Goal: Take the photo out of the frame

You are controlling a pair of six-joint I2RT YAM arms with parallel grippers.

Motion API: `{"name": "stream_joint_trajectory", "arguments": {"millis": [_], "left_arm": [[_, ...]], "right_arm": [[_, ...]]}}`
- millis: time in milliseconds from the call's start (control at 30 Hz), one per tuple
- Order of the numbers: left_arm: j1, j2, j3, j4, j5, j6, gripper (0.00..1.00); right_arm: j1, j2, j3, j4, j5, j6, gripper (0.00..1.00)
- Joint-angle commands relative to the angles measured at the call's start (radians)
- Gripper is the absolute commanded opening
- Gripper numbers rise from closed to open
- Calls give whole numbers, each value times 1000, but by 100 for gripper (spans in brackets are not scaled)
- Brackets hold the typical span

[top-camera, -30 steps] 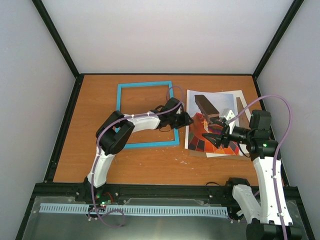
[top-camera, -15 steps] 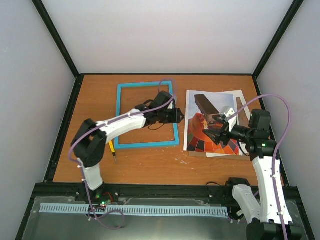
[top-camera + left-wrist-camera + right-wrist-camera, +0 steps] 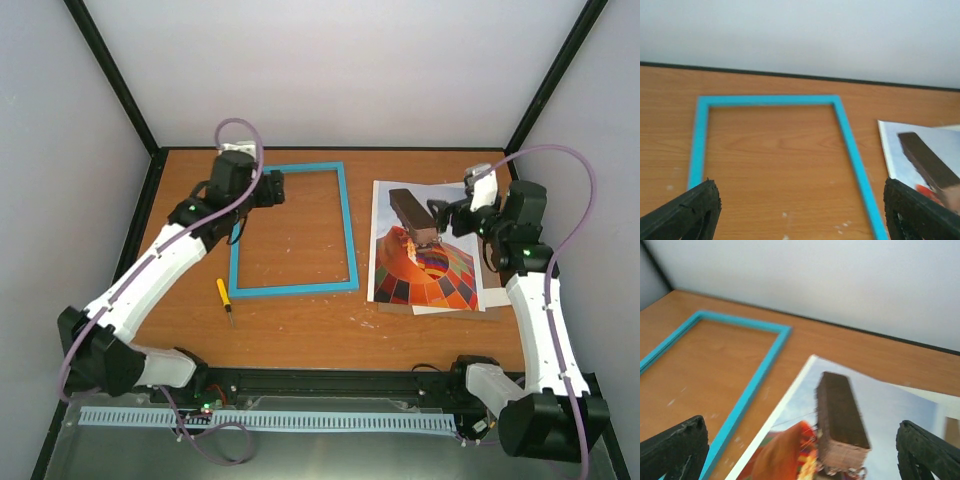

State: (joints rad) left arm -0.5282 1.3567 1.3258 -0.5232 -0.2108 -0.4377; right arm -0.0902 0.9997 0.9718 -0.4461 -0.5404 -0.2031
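Note:
The light-blue frame (image 3: 346,226) lies flat and empty on the wooden table, left of centre; wood shows through its opening. The photo (image 3: 425,262), with red, orange and yellow checks, a dark block and a white margin, lies flat to its right, outside the frame. My left gripper (image 3: 276,188) hovers over the frame's far-left corner, open and holding nothing. In the left wrist view the frame (image 3: 850,145) and the photo's edge (image 3: 920,155) lie beyond my fingers (image 3: 684,212). My right gripper (image 3: 441,214) hangs open above the photo's far end; its wrist view shows the photo (image 3: 840,410) and the frame (image 3: 756,379).
A small yellow-handled screwdriver (image 3: 225,296) lies left of the frame's near corner. A brown backing board (image 3: 440,312) and a white sheet (image 3: 491,236) stick out from under the photo. Black rails and grey walls close in the table.
My left arm swung from the frame's right side back to its far-left corner, and its jaws opened. My right gripper moved forward from the photo's middle to its far end, opening wider.

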Motion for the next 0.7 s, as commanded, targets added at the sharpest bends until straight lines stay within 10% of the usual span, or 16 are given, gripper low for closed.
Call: {"name": "stream_joint_trajectory", "arguments": {"millis": [0,300,667], "left_arm": [[38,-93,-96,112,-113,115,90],[40,-214,-308,280,-322,15,94],[40,-271,-360,334,-329,31,96]], "right_arm": [[1,36,13,164,295,278,100],[1,-25,-146,224,14,165,100],[2,-30,-152,244,139,132,100]]}}
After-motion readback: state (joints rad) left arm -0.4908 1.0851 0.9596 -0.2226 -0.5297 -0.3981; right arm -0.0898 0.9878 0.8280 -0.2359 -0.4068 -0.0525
